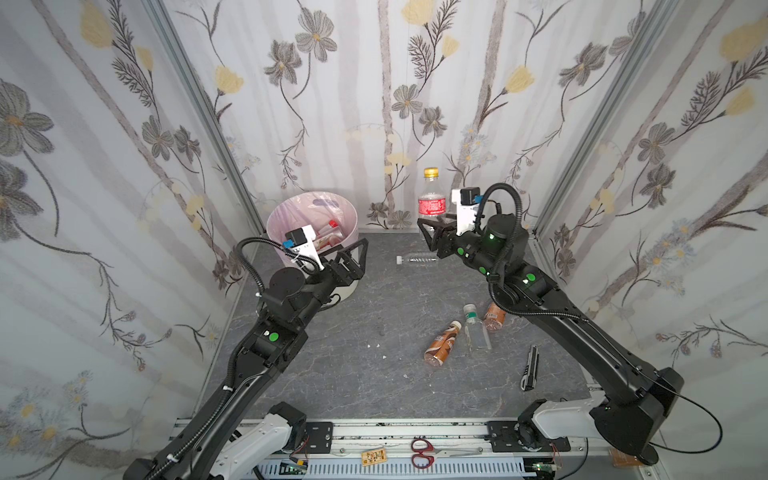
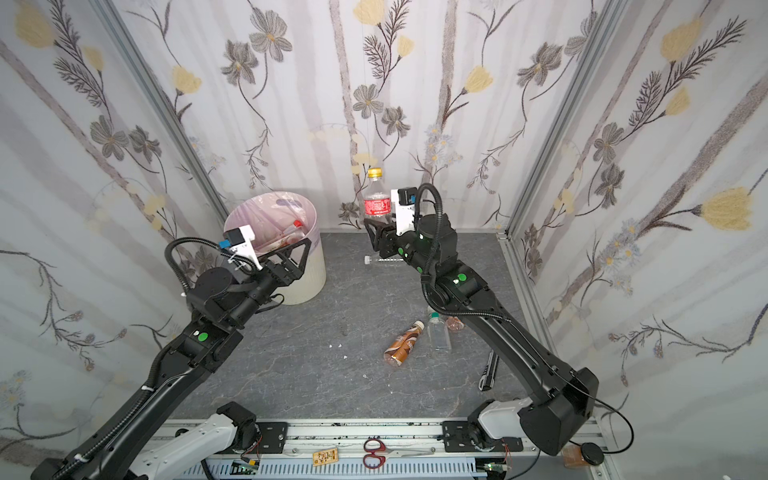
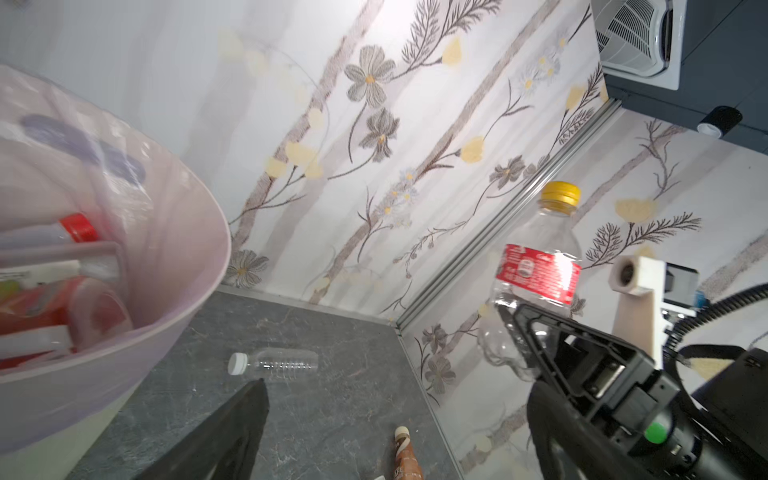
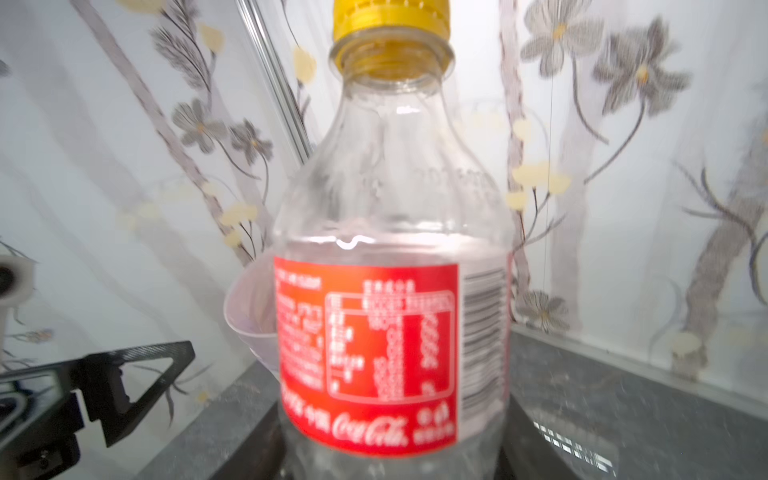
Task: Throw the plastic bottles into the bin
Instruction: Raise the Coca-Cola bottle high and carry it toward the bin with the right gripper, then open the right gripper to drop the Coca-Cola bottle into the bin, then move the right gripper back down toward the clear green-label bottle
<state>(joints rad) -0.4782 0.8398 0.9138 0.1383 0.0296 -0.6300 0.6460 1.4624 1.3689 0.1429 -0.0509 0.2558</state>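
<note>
"Coca-Cola bottle (image 4: 390, 249) first: where did we see it?"

"We saw it upright in the right gripper (image 1: 432, 226), near the far edge of the table (image 1: 332, 374), right of the middle. The claw was closed on its lower body, below the label."

"What could we read?"

"On the red label we read 'Coca-Cola' in white script, with Chinese characters beside it. There was also a boxed table of small print, too blurred for us to read, and a barcode. The cap (image 4: 390, 25) was yellow."

"And the left gripper (image 1: 353, 249)?"

"We saw its jaws spread wide at the near rim of the bin (image 1: 328, 203), which stood in the far left corner. Inside the pink liner we saw a red-capped bottle (image 1: 332, 223) among others."

"The rest?"

"We counted four lying on the table. A clear white-capped bottle (image 1: 417, 259) lay just in front of the held one. Toward the right edge lay a brown-labelled bottle (image 1: 442, 345), a small clear bottle (image 1: 477, 334) and an amber bottle (image 1: 494, 318) partly under the right arm. We could not read their labels. A black tool (image 1: 530, 368) lay nearer the front right corner."
</note>
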